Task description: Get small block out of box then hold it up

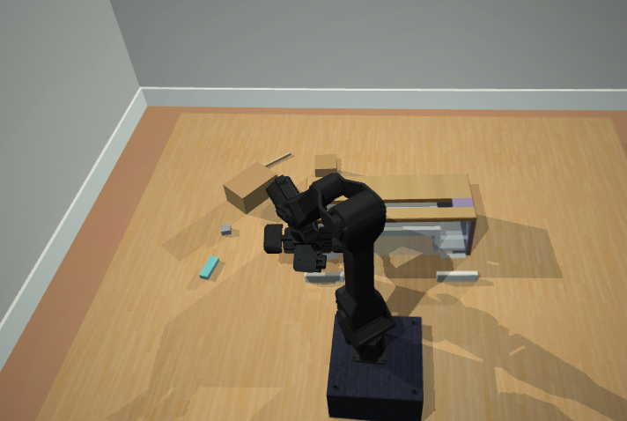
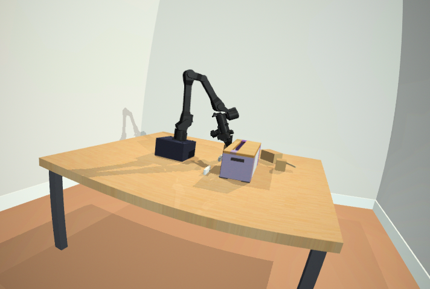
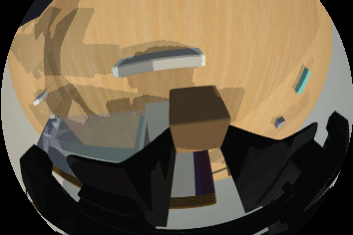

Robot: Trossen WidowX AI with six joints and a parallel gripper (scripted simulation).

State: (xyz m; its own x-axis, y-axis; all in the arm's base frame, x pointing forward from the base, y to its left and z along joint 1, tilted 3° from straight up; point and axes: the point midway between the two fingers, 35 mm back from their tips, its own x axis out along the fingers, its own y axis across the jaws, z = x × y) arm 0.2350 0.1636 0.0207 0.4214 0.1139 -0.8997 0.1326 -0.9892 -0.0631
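- Top view: the arm is reaching down at the left end of the box [image 1: 427, 188], with the gripper [image 1: 304, 249] sitting low over the table [image 1: 151, 355] just beside that end. The held thing is hidden under the wrist here. A teal block [image 1: 209, 267] and a small grey cube [image 1: 225, 229] are lying well to the left; two grey bars [image 1: 457, 276] are lying near the box's front; a large tan box [image 1: 248, 186] and a small tan cube [image 1: 325, 164] are sitting at the far left of the box.
- Exterior view: the gripper [image 2: 222, 136] is hanging beyond the box's [image 2: 239, 164] far end, behind its top, off the table. Whether it is touching the box cannot be told.
- Wrist view: the jaws are clamped on a brown block [image 3: 196, 117], which is filling the gap between the dark fingers. The block is off the table, with a grey bar [image 3: 159, 62] lying beyond it and the box's edge [image 3: 73, 138] at the left.
- Judgement: the grasp looks made, and the lift is the step in hand. To do it well, the arm should be rising straight up first, keeping the squeeze steady, then drifting left away from the box so the wrist is not brushing its lid. Risk: a swing toward the box could nudge it.
- Finish by holding motionless, high above the table.
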